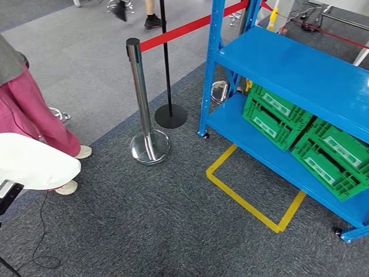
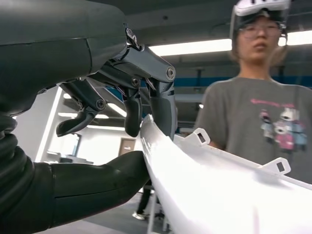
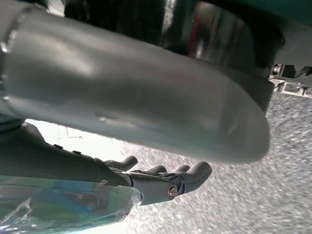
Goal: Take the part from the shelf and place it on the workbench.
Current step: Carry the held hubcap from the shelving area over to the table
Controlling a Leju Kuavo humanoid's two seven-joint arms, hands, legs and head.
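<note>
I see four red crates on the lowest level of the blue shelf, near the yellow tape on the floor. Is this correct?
Not quite: the four crates are green, not red, as the head view shows. The rest holds: they sit on the lowest level of the blue shelf, near the yellow tape on the floor.

Setting: an indoor industrial test or demonstration hall. Indicators: grey carpet flooring (image 1: 130, 231); blue steel shelf (image 1: 300, 75) at right, holding green plastic crates (image 1: 304, 133); yellow floor tape (image 1: 248, 202) marking a bay; stanchion (image 1: 146, 104) with red barrier belt (image 1: 191, 26); ceiling strip lighting (image 2: 191, 47).
</note>
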